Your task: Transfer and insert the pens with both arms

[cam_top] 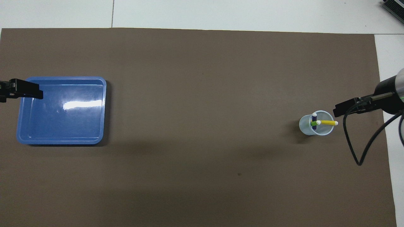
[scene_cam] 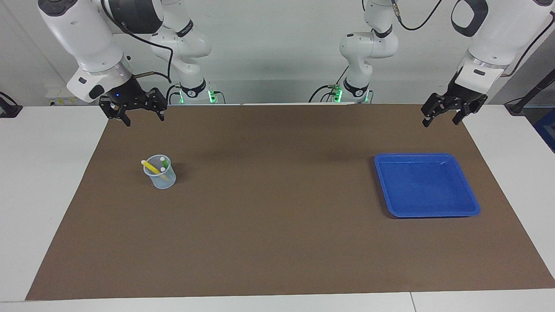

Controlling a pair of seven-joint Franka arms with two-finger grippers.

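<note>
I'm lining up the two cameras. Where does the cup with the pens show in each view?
Facing view: the clear cup stands on the brown mat toward the picture's left.
Overhead view: the clear cup sits at the right, level with the tray.
Shared landmark: the blue tray, at the other end.

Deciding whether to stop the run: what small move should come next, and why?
Probably none but holding still: all three pens stand in the clear cup, the blue tray is empty, and both claws, right and left, hang open.
</note>
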